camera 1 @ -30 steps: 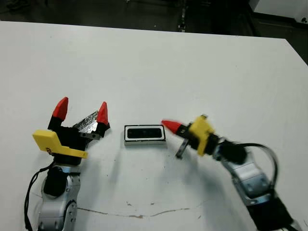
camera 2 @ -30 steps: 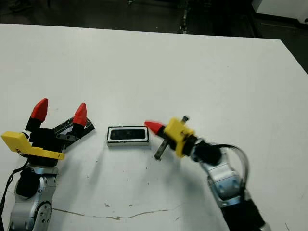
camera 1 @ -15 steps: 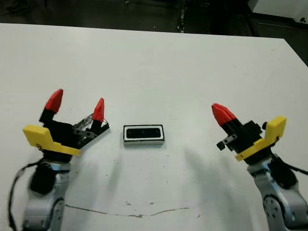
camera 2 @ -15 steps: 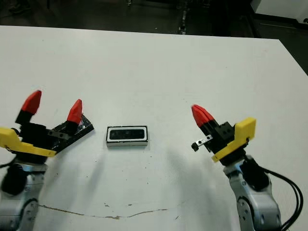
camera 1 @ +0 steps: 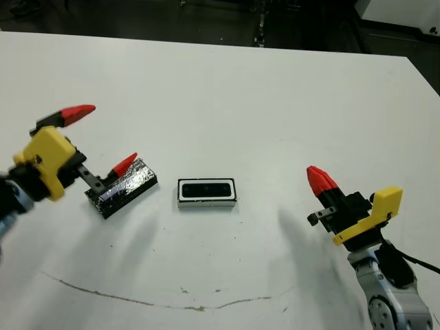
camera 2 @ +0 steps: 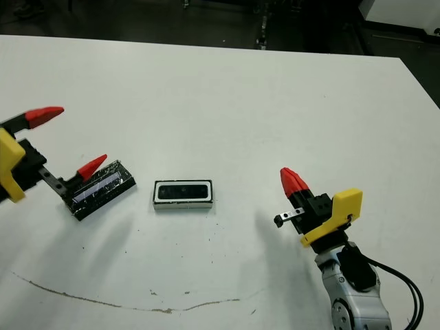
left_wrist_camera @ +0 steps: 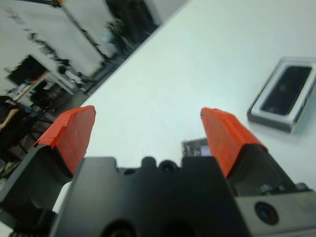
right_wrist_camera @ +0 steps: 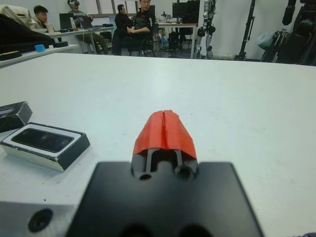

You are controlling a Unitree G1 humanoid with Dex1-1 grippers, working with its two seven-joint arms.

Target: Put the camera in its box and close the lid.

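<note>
The box, a small white-rimmed tray, lies flat at the table's middle with the camera lying inside it as a black bar. The lid, a speckled black plate, rests on the table just left of the box and is uncovered. My left gripper hovers open at the far left, its lower fingertip over the lid's left part, with nothing between the fingers. My right gripper is shut and empty, well to the right of the box. The right wrist view shows the box and the lid's corner.
A thin brown line runs across the table near its front edge. Several people sit at desks beyond the table's far edge in the right wrist view. A person also stands far off in the left wrist view.
My right gripper drew back from the box's right end to the right. My left arm swung out to the left and turned, uncovering the lid. The box stayed put.
</note>
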